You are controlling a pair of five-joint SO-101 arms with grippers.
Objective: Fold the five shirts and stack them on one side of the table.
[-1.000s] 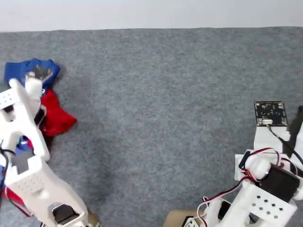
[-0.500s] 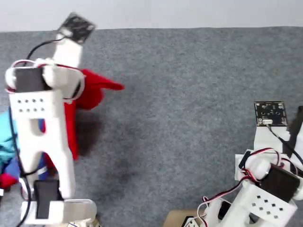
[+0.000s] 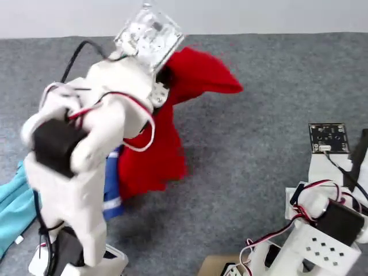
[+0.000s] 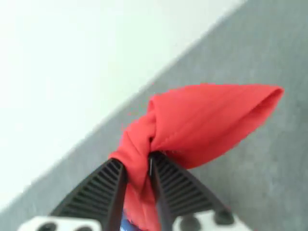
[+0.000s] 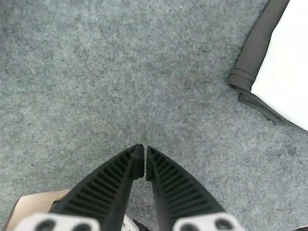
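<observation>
From above, holds red shirt (image 3: 198, 77) aloft toward 11 o'clock; at the left wrist, pinches it in the left gripper (image 4: 137, 168); at the right wrist, rests the right gripper (image 5: 144, 161) pressed together above the table (image 5: 72, 72). Seems fetching for folding; next calls for spreading it flat.

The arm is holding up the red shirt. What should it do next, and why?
Probably carry the red shirt to the bare mat in the middle and lay it down. The left gripper pinches it bunched up, hanging beside the blue shirt, so it likely needs spreading flat before folding.
</observation>
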